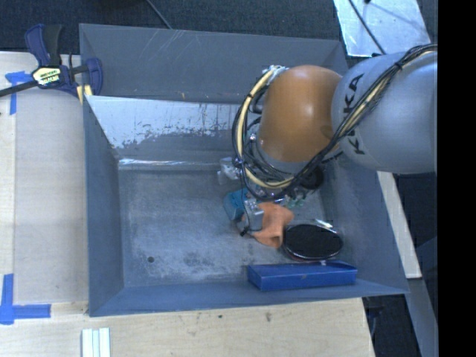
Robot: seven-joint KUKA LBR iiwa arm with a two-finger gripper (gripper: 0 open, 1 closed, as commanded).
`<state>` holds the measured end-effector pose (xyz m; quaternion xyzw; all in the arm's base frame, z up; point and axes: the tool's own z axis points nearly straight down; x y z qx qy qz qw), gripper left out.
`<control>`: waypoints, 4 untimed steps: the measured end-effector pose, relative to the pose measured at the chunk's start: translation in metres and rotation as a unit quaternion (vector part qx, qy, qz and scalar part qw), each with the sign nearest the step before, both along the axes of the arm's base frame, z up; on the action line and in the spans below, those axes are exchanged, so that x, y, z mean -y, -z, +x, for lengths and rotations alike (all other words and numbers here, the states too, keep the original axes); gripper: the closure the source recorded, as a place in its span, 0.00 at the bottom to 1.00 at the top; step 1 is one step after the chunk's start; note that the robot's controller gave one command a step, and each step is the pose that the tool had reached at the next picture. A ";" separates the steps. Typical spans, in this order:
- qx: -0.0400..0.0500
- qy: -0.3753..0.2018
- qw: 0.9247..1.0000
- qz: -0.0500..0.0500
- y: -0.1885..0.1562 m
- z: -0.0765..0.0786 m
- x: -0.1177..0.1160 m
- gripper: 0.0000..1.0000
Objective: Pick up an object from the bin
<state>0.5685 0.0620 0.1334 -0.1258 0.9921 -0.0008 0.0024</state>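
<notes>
My gripper [251, 214] is low in the right half of the bin, under the arm's wrist. A small teal-blue thing [236, 202] lies right against its left side. An orange lump [272, 224] touches its right side and is partly hidden by it. A flat black round disc [312, 242] lies just right of the orange lump. I cannot make out whether anything is held.
A long blue rectangular block [301, 276] lies along the bin's front wall at the right. The arm and its round cover hang over the bin's right rear part. The left half of the bin floor is bare metal with scuff marks.
</notes>
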 end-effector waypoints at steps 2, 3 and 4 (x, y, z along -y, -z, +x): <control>-0.003 -0.123 0.992 0.001 0.025 0.029 0.027 1.00; -0.004 -0.132 0.991 -0.001 0.050 0.034 0.016 1.00; 0.003 -0.133 0.991 -0.002 0.060 0.030 0.011 1.00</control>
